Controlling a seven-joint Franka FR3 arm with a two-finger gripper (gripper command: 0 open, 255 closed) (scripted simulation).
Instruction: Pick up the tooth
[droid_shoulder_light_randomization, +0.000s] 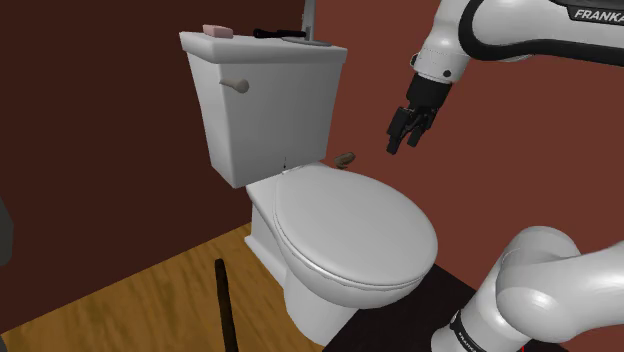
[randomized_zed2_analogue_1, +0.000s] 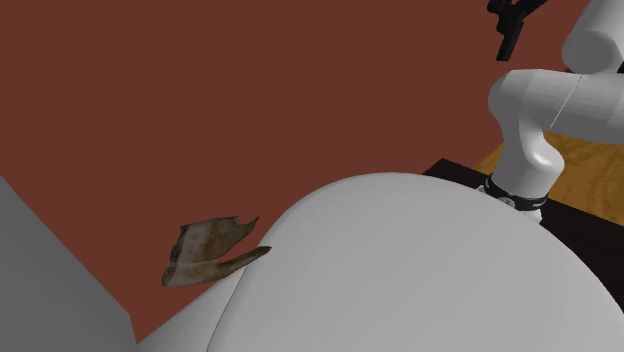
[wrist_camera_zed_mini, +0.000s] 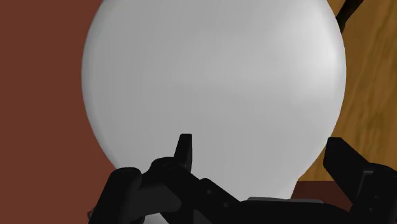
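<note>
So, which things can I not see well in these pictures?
Tooth: too small in the shoulder view to tell its shape; in the second exterior view the toilet lid hides what it rests on.
Gripper: cut off by the top edge of the second exterior view.
Dark things on the tank: too small in the shoulder view to name.

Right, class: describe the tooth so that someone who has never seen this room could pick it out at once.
Find the white toilet against the dark red wall. At the rear edge of its closed lid, below the tank, lies the tooth. It is small, brown and jagged, unlike the smooth white surfaces around it.
</note>
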